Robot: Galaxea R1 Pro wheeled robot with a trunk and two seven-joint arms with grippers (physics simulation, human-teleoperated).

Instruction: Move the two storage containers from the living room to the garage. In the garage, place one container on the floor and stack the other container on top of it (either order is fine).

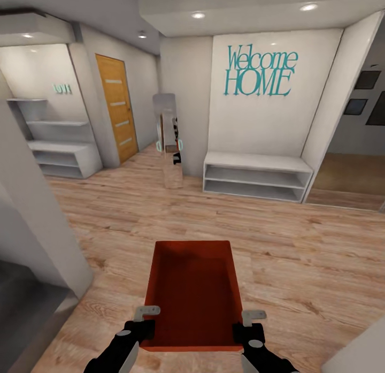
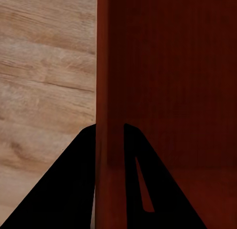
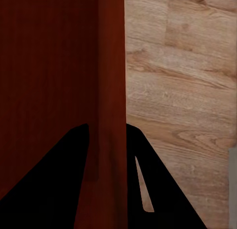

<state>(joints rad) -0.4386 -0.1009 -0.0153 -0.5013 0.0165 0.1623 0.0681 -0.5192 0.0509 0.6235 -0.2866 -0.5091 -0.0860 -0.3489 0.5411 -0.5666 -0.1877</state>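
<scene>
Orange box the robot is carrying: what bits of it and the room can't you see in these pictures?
- Underside of the storage container: hidden by its own floor in the head view.
- Where each side wall meets the fingers: covered by them in both wrist views.
- Small green word on the far wall: too small and blurred.
- Room at the right edge, with dark frames: cut off by the picture's edge.
- Where the wooden door leads: it is closed.

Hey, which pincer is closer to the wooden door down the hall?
Left. The left pincer grips the bin's left wall, on the side toward the door; the right pincer grips the opposite wall.
</scene>
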